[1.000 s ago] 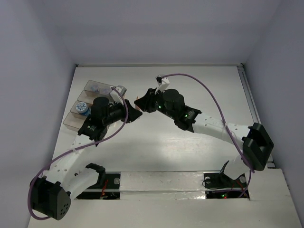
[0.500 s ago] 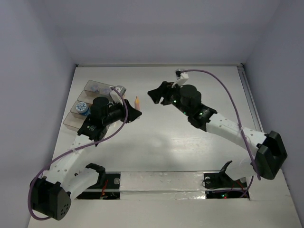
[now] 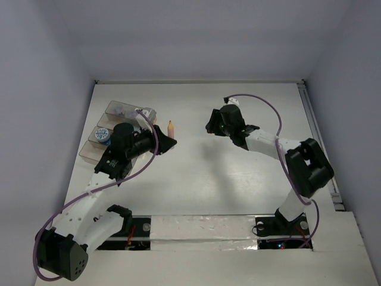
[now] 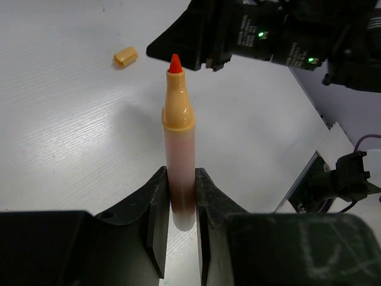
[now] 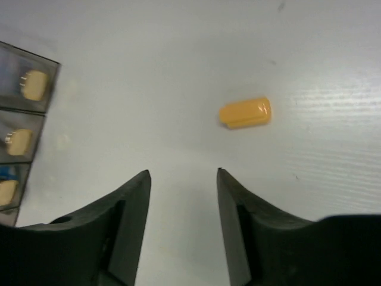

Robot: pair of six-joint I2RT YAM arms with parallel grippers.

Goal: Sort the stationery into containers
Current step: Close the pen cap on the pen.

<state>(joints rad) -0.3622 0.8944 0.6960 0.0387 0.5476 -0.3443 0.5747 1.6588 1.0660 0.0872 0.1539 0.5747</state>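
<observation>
Marker in left tool, right tool half-open

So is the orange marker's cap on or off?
Off. The marker held in the left gripper shows its bare red tip, and the orange cap lies by itself on the table.

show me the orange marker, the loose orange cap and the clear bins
orange marker [image 4: 180,170]: left wrist view, mid barrel
orange cap [image 5: 245,112]: right wrist view, middle of its side
clear bins [image 3: 90,152]: top view, nearest bin's wall
</observation>
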